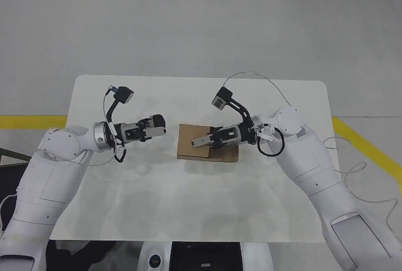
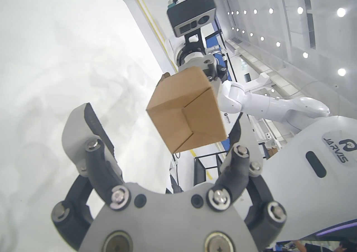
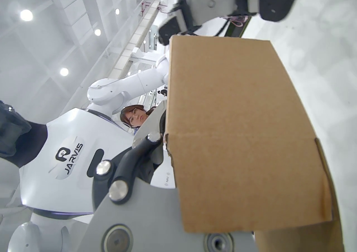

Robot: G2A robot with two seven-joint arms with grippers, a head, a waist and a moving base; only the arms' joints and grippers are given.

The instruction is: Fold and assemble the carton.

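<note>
A brown cardboard carton is at the middle of the white table. My right gripper is shut on the carton's side wall, one finger showing beside the cardboard and the other hidden behind it. In the left wrist view the carton hangs clear of the table with a folded-in end facing my left gripper. That left gripper is open and empty, a short gap to the left of the carton. From the right wrist it appears beyond the carton's far edge as the left gripper.
The table's rounded far corners and edges frame the work area, with bare white surface in front of and behind the carton. Yellow floor tape runs on both sides. A thin cable loops above the right arm.
</note>
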